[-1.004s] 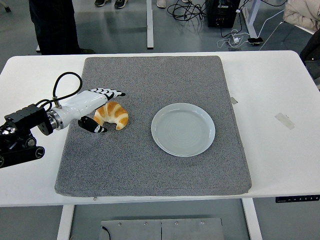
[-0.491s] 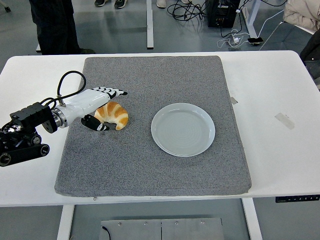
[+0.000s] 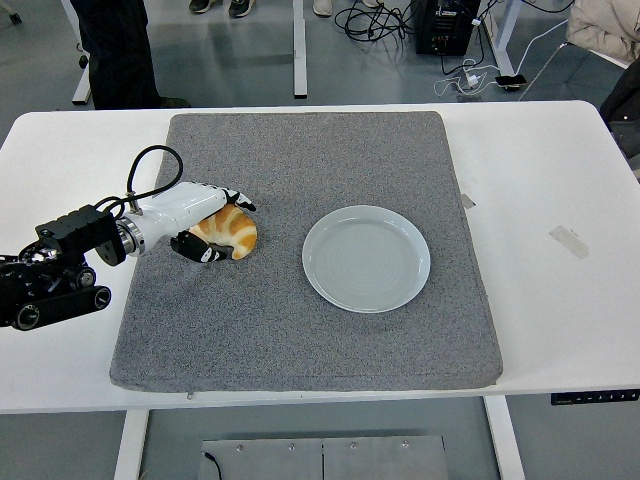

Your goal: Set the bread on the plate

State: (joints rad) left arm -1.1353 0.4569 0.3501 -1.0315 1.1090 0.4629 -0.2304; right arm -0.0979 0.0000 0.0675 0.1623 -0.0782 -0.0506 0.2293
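A golden croissant lies on the left part of the grey mat. My left hand, white with black fingertips, comes in from the left and wraps it: the fingers curl over its top and the thumb presses in from the near side. The croissant still rests on the mat. An empty pale blue-white plate sits to the right of it, near the mat's middle, a short gap away. My right arm does not show.
The mat covers most of the white table. A strip of tape lies on the table at the right and a small tab at the mat's right edge. A person's legs stand beyond the far left corner.
My left arm slid right toward the croissant. Its fingers, stretched out above the bread before, have curled down onto it and the thumb has closed in.
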